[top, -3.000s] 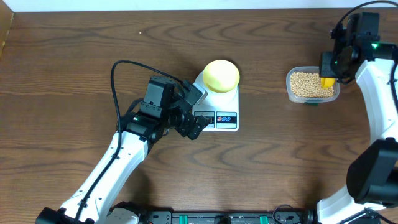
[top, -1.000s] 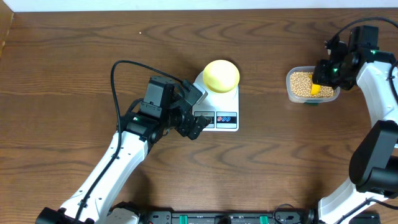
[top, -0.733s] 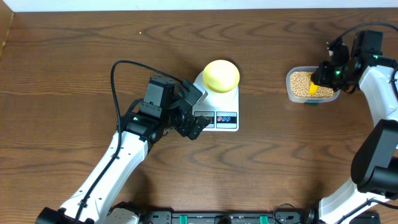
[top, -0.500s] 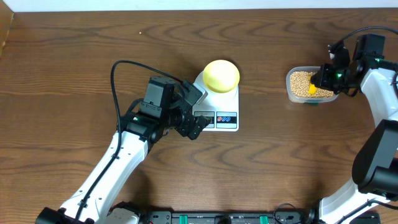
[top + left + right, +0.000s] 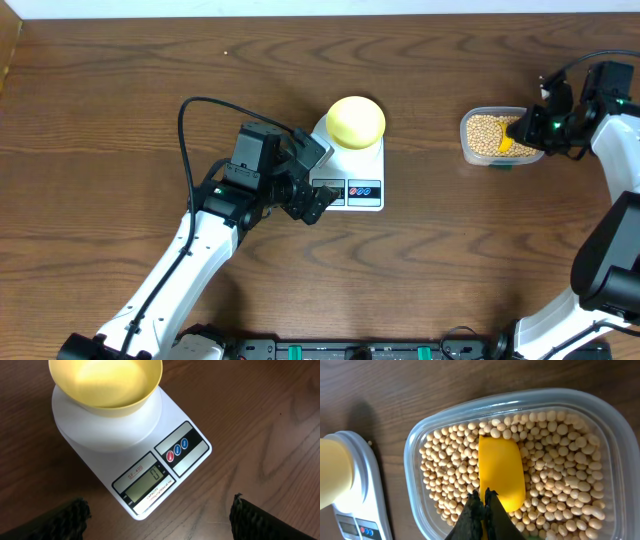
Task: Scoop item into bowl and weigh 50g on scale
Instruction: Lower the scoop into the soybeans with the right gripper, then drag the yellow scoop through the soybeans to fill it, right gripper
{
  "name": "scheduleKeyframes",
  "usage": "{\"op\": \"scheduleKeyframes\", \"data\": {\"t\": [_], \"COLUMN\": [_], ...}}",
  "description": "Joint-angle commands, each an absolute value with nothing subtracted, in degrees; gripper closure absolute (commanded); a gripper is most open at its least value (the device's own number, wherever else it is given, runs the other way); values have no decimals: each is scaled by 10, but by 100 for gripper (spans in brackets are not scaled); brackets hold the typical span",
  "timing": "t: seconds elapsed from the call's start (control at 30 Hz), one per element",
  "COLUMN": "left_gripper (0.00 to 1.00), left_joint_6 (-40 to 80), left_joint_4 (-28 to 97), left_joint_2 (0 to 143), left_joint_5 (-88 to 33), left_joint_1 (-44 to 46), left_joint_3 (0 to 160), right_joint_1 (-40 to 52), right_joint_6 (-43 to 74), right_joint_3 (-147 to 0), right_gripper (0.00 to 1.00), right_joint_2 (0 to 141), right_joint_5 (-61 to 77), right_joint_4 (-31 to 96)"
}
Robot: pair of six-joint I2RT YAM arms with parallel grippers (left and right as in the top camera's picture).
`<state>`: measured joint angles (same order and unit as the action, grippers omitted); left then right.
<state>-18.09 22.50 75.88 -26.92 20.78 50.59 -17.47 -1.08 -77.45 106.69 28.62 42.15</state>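
The pale yellow bowl [image 5: 356, 121] [image 5: 107, 382] sits empty on the white scale [image 5: 372, 160] [image 5: 135, 445], whose display shows 0. My left gripper [image 5: 318, 178] [image 5: 160, 532] hovers open over the scale's front left corner, with nothing between its fingers [image 5: 65, 520]. Beige beans, the item [image 5: 555, 475] [image 5: 483, 131], fill a clear tub [image 5: 415, 445] [image 5: 464, 138]. My right gripper [image 5: 484, 502] [image 5: 520, 131] is shut on the handle of a yellow scoop [image 5: 501, 472] [image 5: 505, 145]. The scoop's head lies in the beans in the tub.
In the right wrist view the scale [image 5: 355, 510] and bowl [image 5: 332, 472] show to the tub's left. A black cable [image 5: 185, 120] loops above the left arm. The dark wooden table [image 5: 120, 90] surrounds everything.
My right gripper has moved down and tilted, lowering the scoop's head into the beans. The left arm, bowl and scale have not moved.
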Motion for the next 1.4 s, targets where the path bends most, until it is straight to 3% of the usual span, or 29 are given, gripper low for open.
{"op": "scheduleKeyframes", "data": {"t": [0.0,1.37], "left_gripper": [8,8], "left_joint_6": [-190,-190], "left_joint_4": [226,226], "left_joint_2": [764,764], "left_joint_5": [-278,-278], "left_joint_1": [205,205], "left_joint_3": [501,501], "right_joint_1": [-178,-233], "right_joint_6": [-13,-14], "right_joint_3": [-761,-760], "right_gripper": [99,99], "right_joint_2": [1079,1129], "right_joint_5": [309,376], "right_joint_4": [429,420]}}
